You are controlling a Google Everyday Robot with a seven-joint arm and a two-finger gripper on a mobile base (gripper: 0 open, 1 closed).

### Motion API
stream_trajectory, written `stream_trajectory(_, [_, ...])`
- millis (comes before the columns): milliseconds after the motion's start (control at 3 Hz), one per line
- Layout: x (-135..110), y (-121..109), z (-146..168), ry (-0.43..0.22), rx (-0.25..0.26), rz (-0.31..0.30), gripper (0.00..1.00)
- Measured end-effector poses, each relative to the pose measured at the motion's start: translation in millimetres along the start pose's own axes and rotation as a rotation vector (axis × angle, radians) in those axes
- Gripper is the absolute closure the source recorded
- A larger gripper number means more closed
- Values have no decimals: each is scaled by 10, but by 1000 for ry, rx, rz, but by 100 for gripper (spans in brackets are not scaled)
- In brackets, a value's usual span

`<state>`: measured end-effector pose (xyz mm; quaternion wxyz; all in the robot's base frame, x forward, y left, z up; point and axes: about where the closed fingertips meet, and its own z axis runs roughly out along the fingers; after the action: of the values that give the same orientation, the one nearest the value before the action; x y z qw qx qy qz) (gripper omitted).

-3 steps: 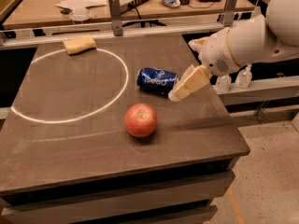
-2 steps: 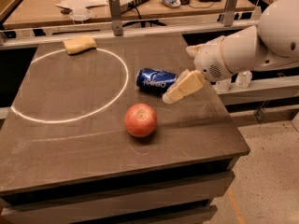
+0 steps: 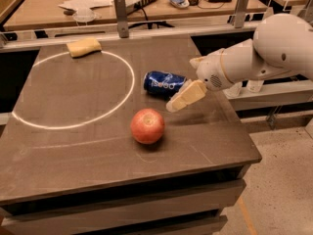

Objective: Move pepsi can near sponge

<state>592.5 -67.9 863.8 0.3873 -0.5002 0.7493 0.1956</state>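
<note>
White lettering on the small dark-blue metal pepsi can [image 3: 164,83], lying on the dark brown worktop [image 3: 98,146] beside the pale-yellow, spread-fingered claw [image 3: 190,80], is the only writing, and it reads "pepsi".

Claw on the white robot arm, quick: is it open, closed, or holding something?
Claw: open; it is just right of the dark-blue metal drink can, which lies on its side.

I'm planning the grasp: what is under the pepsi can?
The pepsi can lies sideways directly on the table; the gripper, at its right end, hides the underside there.
</note>
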Motion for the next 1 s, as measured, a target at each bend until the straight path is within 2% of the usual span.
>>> stream_trajectory(333, [88, -7, 106, 13, -24, 19, 25])
stream_trajectory(667, [18, -95, 267, 2, -61, -12, 49])
stream_trajectory(1000, [-421, -526, 483, -65, -6, -24, 80])
